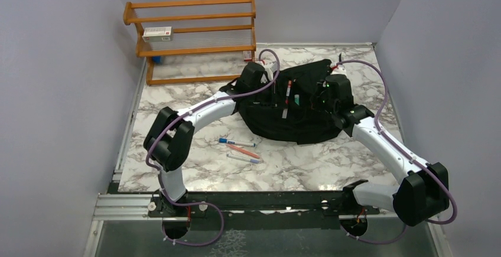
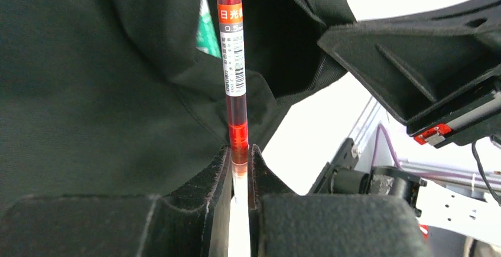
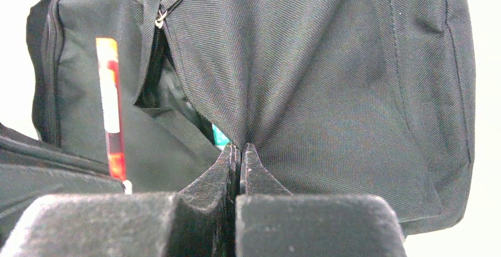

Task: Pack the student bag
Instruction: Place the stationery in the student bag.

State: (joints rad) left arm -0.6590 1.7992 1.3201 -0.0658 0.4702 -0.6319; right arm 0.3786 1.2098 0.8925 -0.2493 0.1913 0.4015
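Your left pincer (image 2: 239, 153) pinches one end of a slim red see-through plastic pen (image 2: 234, 68) that points straight out from its tips, so steer it slowly into the gap just ahead. Your right pincer (image 3: 239, 150), pressed together on a fold of the large black soft fabric backpack (image 3: 331, 80) right at its tips, should hold that flap lifted. The pen's label reads 0.5 above a barcode, under white characters on orange.

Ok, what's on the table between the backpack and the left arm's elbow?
Three loose pens: a blue-capped pen, an orange pen and a grey pen, all clear of the black backpack. Only the top view shows them.
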